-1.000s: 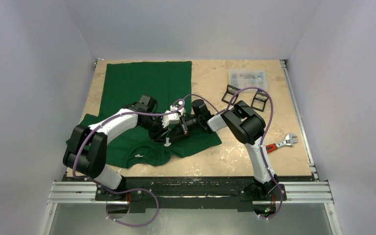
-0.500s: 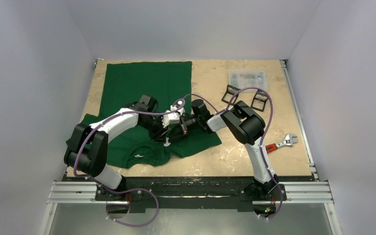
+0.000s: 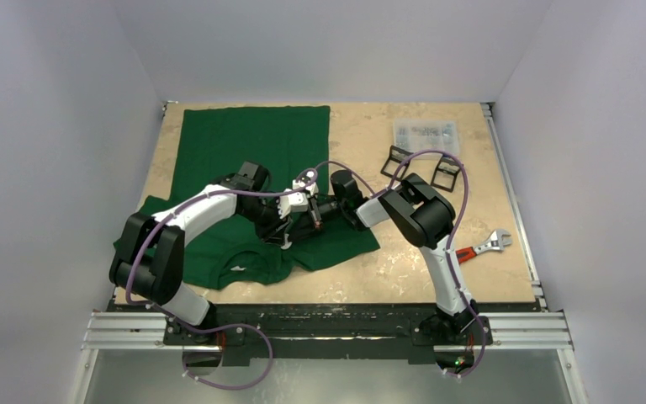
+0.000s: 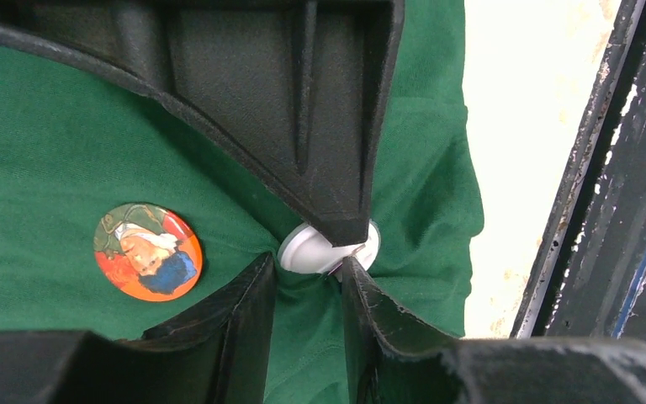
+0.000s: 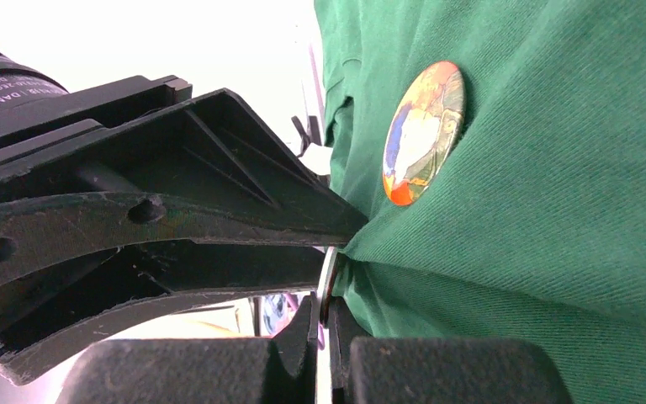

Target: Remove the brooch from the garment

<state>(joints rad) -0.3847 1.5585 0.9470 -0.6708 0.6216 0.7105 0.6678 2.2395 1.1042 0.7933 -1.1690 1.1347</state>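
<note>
**Carefully Freeing the Pinned Disc from the Cloth**

Left of the left gripper [image 4: 305, 269], an orange round picture badge [image 4: 147, 251] lies flat on the dark green soft-fabric T-shirt [image 3: 244, 143], apart from both fingers and outside the work. The two black left fingers [image 4: 244, 320] stand slightly apart, with a ridge of green cloth running up between them. Whether they already bite that ridge cannot be told.

Just beyond their tips, at the point where the cloth puckers, sits a small white round disc [image 4: 307, 252]. It is judged to be the brooch in hand. From the right, the right gripper [image 5: 324, 305] has its fingers together on the disc's thin edge. The fastening through the cloth is hidden.

1. Clamp the left fingers firmly on the ridge, close beside the disc, to anchor the cloth.
2. Draw the right gripper straight away from the left fingertips. A sideways pull would probably drag the weave.
3. Move slowly, because the edge grip is narrow and could slip.
</note>
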